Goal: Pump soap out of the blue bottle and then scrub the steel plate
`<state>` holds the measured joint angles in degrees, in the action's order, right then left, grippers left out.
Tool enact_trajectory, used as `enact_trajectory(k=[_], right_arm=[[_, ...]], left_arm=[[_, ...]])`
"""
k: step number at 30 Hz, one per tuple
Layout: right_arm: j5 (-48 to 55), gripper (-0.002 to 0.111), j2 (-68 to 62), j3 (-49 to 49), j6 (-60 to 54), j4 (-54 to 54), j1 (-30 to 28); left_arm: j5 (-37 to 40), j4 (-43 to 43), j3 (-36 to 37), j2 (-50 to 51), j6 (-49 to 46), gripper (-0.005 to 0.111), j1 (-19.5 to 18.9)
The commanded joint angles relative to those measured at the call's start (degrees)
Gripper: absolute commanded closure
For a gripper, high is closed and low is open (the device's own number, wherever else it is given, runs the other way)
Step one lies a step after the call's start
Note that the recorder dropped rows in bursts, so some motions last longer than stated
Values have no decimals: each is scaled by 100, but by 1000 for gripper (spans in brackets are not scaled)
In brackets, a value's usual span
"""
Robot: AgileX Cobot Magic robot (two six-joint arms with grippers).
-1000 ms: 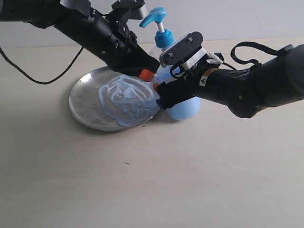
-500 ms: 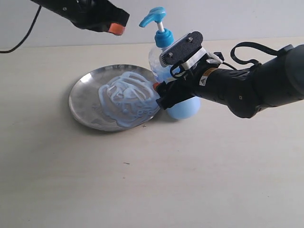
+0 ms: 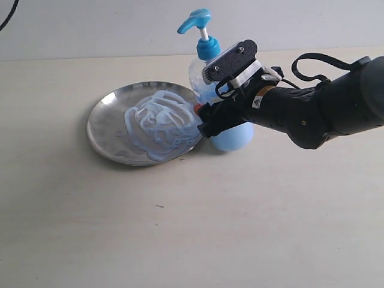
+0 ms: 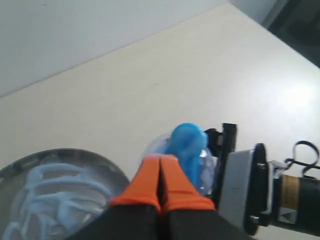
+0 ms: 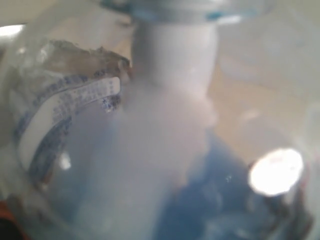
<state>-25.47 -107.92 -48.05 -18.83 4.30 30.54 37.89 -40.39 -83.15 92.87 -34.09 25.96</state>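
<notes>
The steel plate point(image 3: 103, 129) lies flat on the table, its middle smeared with swirled pale blue soap point(image 3: 159, 123). The blue bottle point(image 3: 207, 49) stands upright just right of the plate. My right gripper point(image 3: 209, 115) is closed round its clear body from the right. The bottle point(image 5: 165, 125) and its label point(image 5: 75, 100) fill the right wrist view. My left gripper point(image 4: 161, 165) is out of the exterior view. Its orange fingertips point(image 4: 147, 182) are pressed together, empty, in the air above the pump head point(image 4: 187, 145), with the plate point(image 4: 107, 167) below.
The pale wooden table point(image 3: 180, 228) stretches toward the front and left. A plain wall point(image 3: 90, 24) rises behind it. The black right arm point(image 3: 324, 114) with a looped cable point(image 3: 312, 63) reaches in from the right edge.
My left arm rose from above the plate, up and to the left, and left the exterior view. The right arm and bottle stayed put.
</notes>
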Motion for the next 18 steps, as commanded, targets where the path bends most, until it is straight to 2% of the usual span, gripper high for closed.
enact_trajectory(k=[1,5,13,18], right_arm=[[-573,108,126,-100,-61,-16,3],[-573,108,126,-100,-61,-16,3],[-573,108,126,-100,-61,-16,3],[-573,108,126,-100,-61,-16,3]], left_arm=[[215,-579,-26,-34,-323,107,274],[225,-643,-26,4,-352,107,485],[502,-642,-26,521,-364,107,533],[83,-399,-26,766,-382,107,533]])
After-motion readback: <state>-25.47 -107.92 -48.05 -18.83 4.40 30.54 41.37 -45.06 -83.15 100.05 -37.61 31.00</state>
